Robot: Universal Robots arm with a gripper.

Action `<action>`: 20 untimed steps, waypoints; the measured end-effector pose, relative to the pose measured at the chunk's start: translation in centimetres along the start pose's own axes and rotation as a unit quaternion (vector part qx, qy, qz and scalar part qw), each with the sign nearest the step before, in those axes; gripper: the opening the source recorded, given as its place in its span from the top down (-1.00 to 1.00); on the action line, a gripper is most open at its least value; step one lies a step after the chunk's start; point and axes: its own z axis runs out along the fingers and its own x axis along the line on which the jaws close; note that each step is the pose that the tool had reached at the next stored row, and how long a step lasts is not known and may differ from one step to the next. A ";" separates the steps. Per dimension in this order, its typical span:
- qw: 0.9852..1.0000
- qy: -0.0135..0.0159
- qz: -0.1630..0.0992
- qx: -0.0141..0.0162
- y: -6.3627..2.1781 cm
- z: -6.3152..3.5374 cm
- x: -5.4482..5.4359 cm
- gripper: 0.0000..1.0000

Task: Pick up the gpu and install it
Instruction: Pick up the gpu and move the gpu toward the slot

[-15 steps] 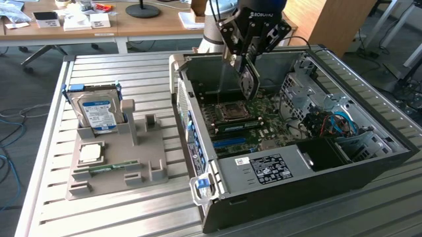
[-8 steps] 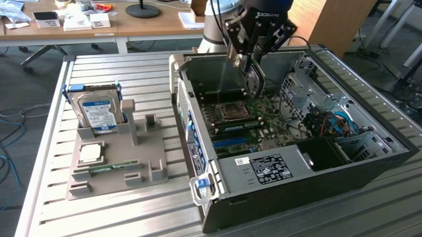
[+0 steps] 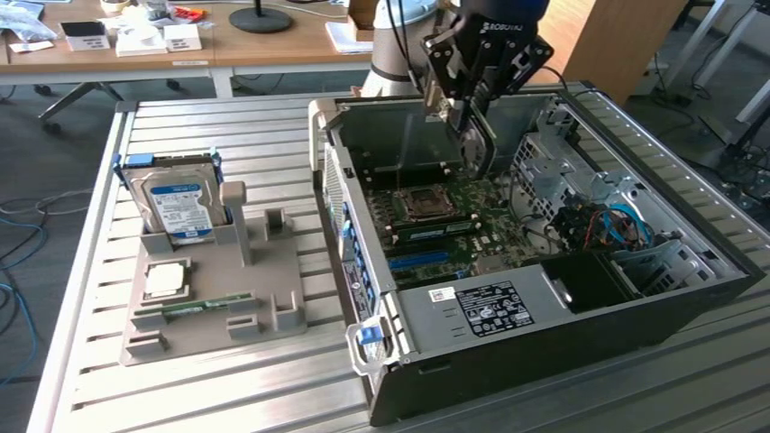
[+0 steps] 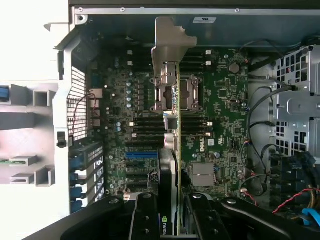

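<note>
My gripper (image 3: 470, 101) hangs over the open computer case (image 3: 673, 307), shut on the gpu (image 3: 478, 144). The card hangs upright below the fingers, above the far part of the motherboard (image 3: 463, 216) and apart from it. In the wrist view the gpu (image 4: 173, 150) shows edge-on between the black fingers (image 4: 145, 215), its green board a thin line. Its pale metal bracket (image 4: 172, 40) points toward the case's far edge. Under the card lie the processor socket (image 4: 187, 95) and the expansion slots (image 4: 142, 155).
A grey parts stand (image 3: 211, 298) on the slatted metal table (image 3: 180, 397) holds a silver hard drive with a blue label (image 3: 180, 206), a narrow green memory stick (image 3: 207, 305) and a processor chip (image 3: 166, 280). Cables (image 3: 608, 225) lie inside the case. Desks stand behind.
</note>
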 end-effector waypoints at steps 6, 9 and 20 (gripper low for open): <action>1.000 0.000 0.000 0.000 0.05 0.02 -1.0 0.47; 1.000 0.000 0.000 0.000 0.07 0.03 -1.5 0.47; 1.000 0.000 0.000 0.000 0.15 0.06 -3.3 0.47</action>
